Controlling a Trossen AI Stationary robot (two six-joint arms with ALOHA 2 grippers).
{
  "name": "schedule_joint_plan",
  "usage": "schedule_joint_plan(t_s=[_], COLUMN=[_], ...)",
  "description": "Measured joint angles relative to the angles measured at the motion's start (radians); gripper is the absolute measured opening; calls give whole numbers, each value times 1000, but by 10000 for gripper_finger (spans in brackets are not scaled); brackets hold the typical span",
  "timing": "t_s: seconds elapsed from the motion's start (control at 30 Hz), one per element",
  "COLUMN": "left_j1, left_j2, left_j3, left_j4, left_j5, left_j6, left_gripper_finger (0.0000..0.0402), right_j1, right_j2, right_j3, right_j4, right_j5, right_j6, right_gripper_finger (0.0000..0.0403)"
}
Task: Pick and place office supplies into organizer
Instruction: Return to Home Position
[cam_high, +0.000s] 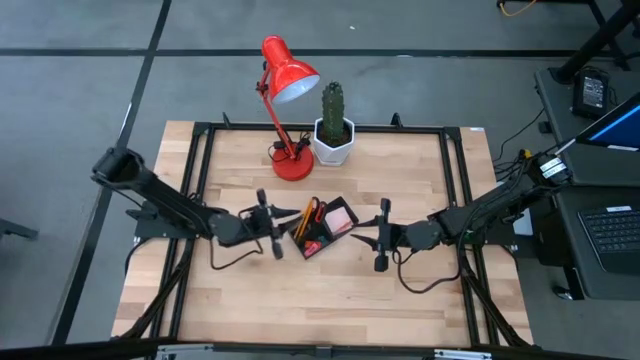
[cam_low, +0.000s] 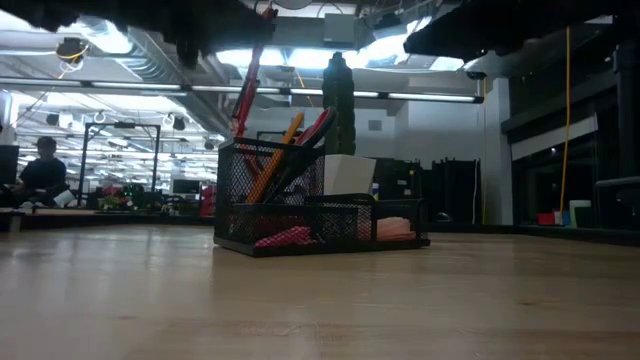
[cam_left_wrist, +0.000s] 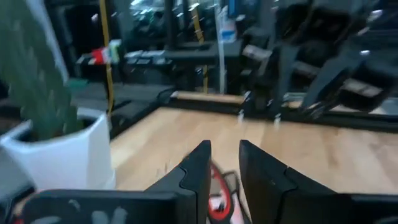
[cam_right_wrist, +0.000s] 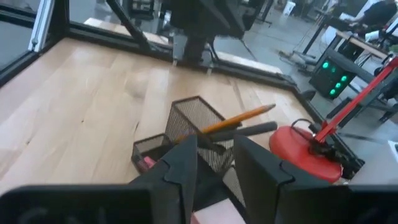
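Note:
The black mesh organizer (cam_high: 325, 232) stands on the wooden table's middle, between my two grippers. An orange pencil (cam_right_wrist: 239, 118), a black pen (cam_right_wrist: 252, 129) and red-handled scissors (cam_low: 315, 130) lean in its tall cup (cam_right_wrist: 194, 118). A pink sticky-note pad (cam_high: 340, 218) and small pink pieces (cam_low: 285, 237) lie in its low trays. My left gripper (cam_high: 280, 226) hovers open at the organizer's left, pointing toward the scissors' red handle (cam_left_wrist: 217, 193). My right gripper (cam_high: 372, 236) hovers open at its right. Nothing shows between either pair of fingers.
A red desk lamp (cam_high: 288, 90) and a cactus in a white pot (cam_high: 333, 140) stand at the table's far middle, behind the organizer. A black frame (cam_high: 200, 180) runs round the table. Bare wood lies near the front edge. A person sits far off in the room (cam_low: 42, 170).

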Motion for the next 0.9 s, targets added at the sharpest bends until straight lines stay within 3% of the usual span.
schedule_joint_plan(t_s=[0.23, 0.33, 0.47, 0.67, 0.9], left_j1=[14, 34, 69, 159, 312], left_j2=[-180, -272, -410, -597, -693], left_j3=[0, 0, 0, 0, -22], left_j4=[-137, -232, -398, -594, -605], left_j5=[152, 187, 202, 334, 554], left_j6=[122, 152, 157, 184, 217], left_gripper_finger=[39, 11, 3, 1, 1], right_j1=[-1, -1, -7, -47, -104], right_j2=[-47, -112, -223, -406, -583], right_j3=[6, 9, 9, 9, -3], right_j4=[20, -19, -117, -313, -419], right_j5=[0, 0, 0, -47, -179], right_j6=[-26, -25, -13, 57, 53], right_gripper_finger=[99, 68, 10, 3, 2])
